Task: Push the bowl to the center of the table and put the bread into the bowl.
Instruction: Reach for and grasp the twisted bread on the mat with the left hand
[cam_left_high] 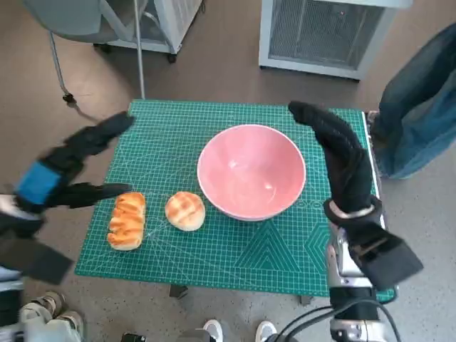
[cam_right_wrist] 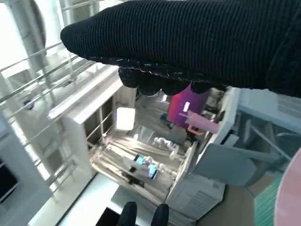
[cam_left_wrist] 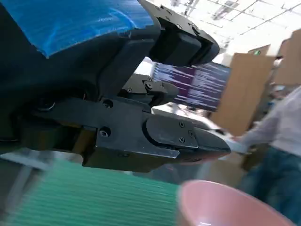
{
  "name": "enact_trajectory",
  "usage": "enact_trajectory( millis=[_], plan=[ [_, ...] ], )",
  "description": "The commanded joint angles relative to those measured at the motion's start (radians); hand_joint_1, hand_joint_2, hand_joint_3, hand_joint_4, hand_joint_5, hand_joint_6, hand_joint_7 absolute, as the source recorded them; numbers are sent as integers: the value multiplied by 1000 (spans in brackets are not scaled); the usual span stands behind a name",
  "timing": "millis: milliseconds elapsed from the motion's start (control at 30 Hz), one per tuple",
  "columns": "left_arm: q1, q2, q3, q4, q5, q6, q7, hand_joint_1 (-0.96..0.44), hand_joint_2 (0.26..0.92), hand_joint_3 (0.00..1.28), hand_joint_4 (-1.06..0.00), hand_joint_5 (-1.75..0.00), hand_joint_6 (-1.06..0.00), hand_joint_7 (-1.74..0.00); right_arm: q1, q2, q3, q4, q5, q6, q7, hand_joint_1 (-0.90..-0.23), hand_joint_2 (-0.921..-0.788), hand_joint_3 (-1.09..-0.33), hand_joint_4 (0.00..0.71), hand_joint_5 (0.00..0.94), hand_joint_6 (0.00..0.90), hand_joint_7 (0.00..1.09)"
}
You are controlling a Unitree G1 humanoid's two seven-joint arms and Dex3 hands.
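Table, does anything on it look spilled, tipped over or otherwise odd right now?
Nothing stands out. The pink bowl sits upright and empty on the green mat, and the long bread and the round bread lie whole beside it. Neither the left hand nor the right hand holds anything.

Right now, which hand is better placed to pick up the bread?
The left hand. It hovers open well above and to the left of the long bread, with the round bread just past it. The right hand is open on the far side of the pink bowl.
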Motion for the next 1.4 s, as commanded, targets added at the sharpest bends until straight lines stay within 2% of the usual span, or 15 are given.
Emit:
enact_trajectory(
  millis=[33, 167, 300, 500, 700, 833, 1067, 1200, 1267, 1333, 1367, 1400],
  plan=[
    [20, 85, -21, 44, 27, -51, -9, -228, 920, 36, -327, 0, -309, -1, 35, 5, 10, -2, 20, 16, 10, -620, -921, -800, 213, 5, -1, 637],
    [17, 153, -45, 83, 51, -103, -21, -211, 919, 27, -320, 0, -316, -5, 32, 6, 11, 8, 20, 12, 8, -621, -921, -797, 214, 6, -1, 632],
    [-3, 216, -72, 122, 123, -171, 2, -177, 918, 18, -313, 0, -321, -6, 27, 7, 13, 15, 23, 14, 8, -623, -921, -796, 214, 6, -1, 623],
    [-57, 288, -121, 153, 283, -261, 60, -136, 914, 9, -315, -2, -335, -12, 17, 10, 15, 31, 32, 13, 14, -636, -921, -792, 215, 6, -1, 615],
    [-130, 321, -195, 167, 477, -305, 160, -113, 895, 1, -334, -10, -365, -23, 9, 13, 18, 51, 46, 13, 25, -639, -921, -789, 215, 6, -1, 615],
    [-168, 334, -250, 162, 605, -310, 250, -102, 876, 0, -354, -16, -387, -30, 8, 16, 18, 56, 51, 14, 31, -634, -921, -788, 217, 6, -1, 616],
    [-226, 342, -371, 149, 842, -274, 492, -135, 825, 0, -400, -25, -418, -33, 14, 15, 18, 47, 59, 26, 42, -631, -921, -787, 218, 6, -1, 619],
    [-269, 341, -457, 170, 944, -252, 620, -134, 830, 7, -414, -24, -425, -32, 18, 12, 15, 42, 64, 31, 48, -630, -921, -788, 218, 6, -1, 622],
    [-296, 337, -505, 189, 993, -241, 681, -50, 884, 62, -421, -23, -429, -30, 20, 11, 14, 39, 67, 33, 51, -630, -921, -789, 217, 6, -1, 622],
    [-325, 333, -555, 216, 1038, -230, 747, 39, 902, 175, -427, -22, -431, -29, 22, 11, 14, 34, 68, 35, 51, -631, -921, -790, 218, 6, -1, 623],
    [-339, 331, -578, 229, 1058, -223, 779, 101, 909, 272, -428, -19, -429, -26, 23, 10, 14, 33, 69, 36, 52, -631, -921, -791, 218, 6, -1, 623],
    [-357, 325, -607, 245, 1084, -212, 813, 123, 911, 308, -429, -18, -428, -24, 25, 10, 14, 29, 69, 38, 52, -631, -921, -791, 218, 6, -1, 624]
  ],
)
